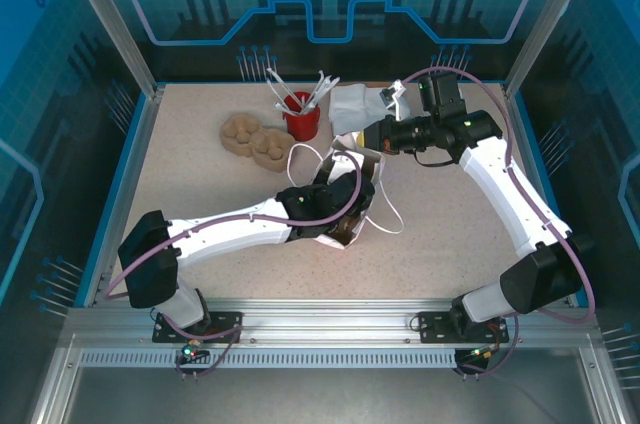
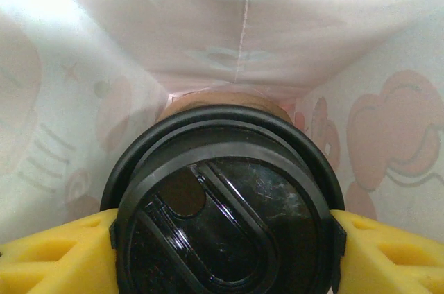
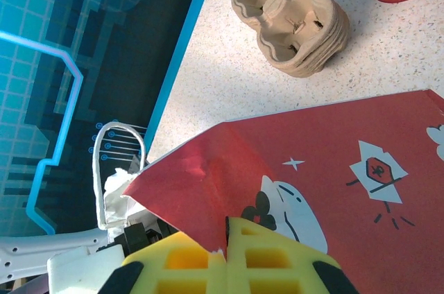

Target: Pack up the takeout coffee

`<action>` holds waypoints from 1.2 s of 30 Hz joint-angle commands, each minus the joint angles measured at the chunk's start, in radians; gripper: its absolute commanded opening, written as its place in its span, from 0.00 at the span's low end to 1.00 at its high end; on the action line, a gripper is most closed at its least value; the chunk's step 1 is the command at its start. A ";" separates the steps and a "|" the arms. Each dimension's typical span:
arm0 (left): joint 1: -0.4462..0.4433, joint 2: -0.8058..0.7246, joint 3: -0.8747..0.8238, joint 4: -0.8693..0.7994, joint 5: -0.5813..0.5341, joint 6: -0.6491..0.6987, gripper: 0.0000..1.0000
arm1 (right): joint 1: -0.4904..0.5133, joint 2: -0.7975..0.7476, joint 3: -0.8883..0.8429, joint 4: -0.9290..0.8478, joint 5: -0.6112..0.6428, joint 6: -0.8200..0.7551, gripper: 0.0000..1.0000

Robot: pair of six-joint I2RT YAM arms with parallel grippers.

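While grasping takeout coffee (image 2: 225, 197) inside bag (image 2: 388, 134) at centre with left gripper (image 2: 222, 256), pinching bag's far-right rim in clenched right gripper (image 3: 227, 249). Could topple coffee if released tilted; could tear rim if tugged.

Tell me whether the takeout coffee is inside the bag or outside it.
Inside. In the left wrist view the takeout coffee sits between the left gripper's yellow fingers, with the bag's pale inner walls surrounding it.
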 commanded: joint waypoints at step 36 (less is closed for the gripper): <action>0.075 0.074 0.153 -0.321 0.181 -0.187 0.69 | 0.030 -0.013 -0.121 0.051 -0.162 0.119 0.00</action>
